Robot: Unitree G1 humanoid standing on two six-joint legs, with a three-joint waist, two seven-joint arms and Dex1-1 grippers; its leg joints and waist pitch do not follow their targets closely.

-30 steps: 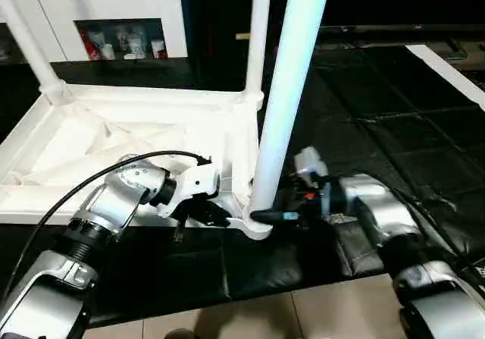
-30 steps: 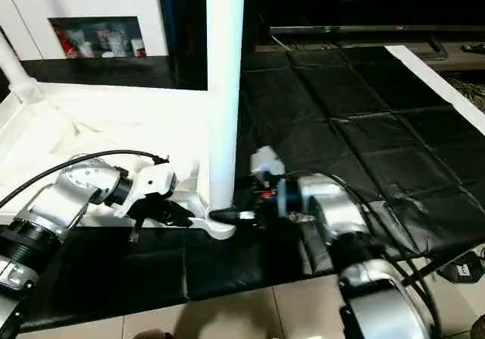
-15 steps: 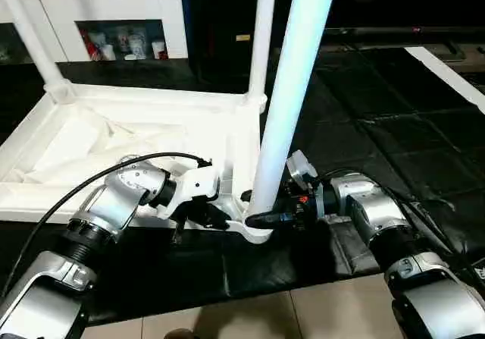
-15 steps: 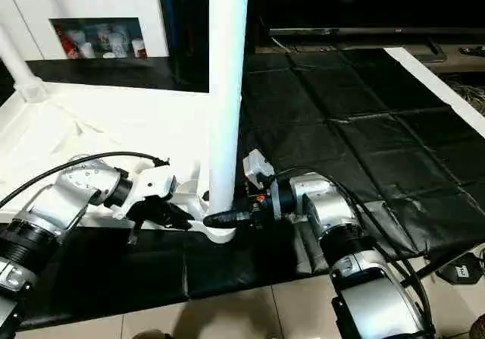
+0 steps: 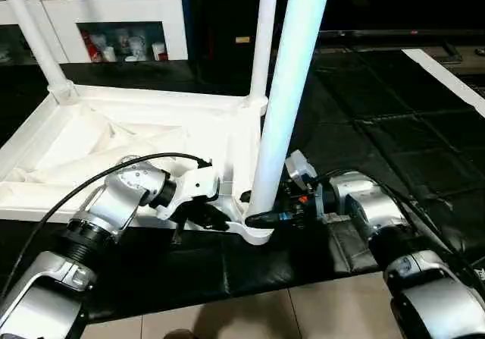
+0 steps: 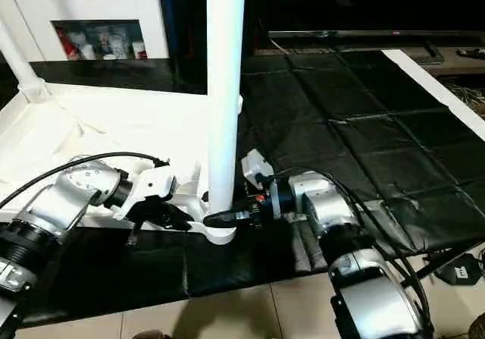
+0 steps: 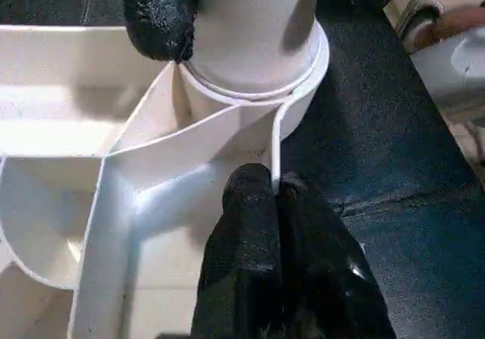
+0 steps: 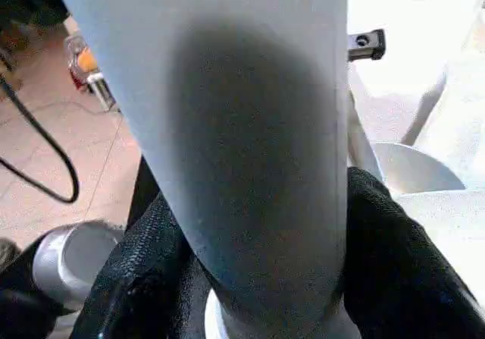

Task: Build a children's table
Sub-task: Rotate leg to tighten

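Our right tool (image 6: 227, 218) is clamped around the foot of an upright white leg (image 5: 284, 104) standing in the near corner socket (image 5: 256, 231) of the upturned children's table (image 5: 114, 145) on a table covered with a black sheet. Our left tool (image 7: 273, 210), fingers together, pinches the top's rim. If the leg tilts, it may jam or pop out. No writing is legible.

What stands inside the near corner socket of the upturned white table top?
A white leg stands upright in the corner socket, with the right gripper around its base. The leg's end inside the socket is hidden.
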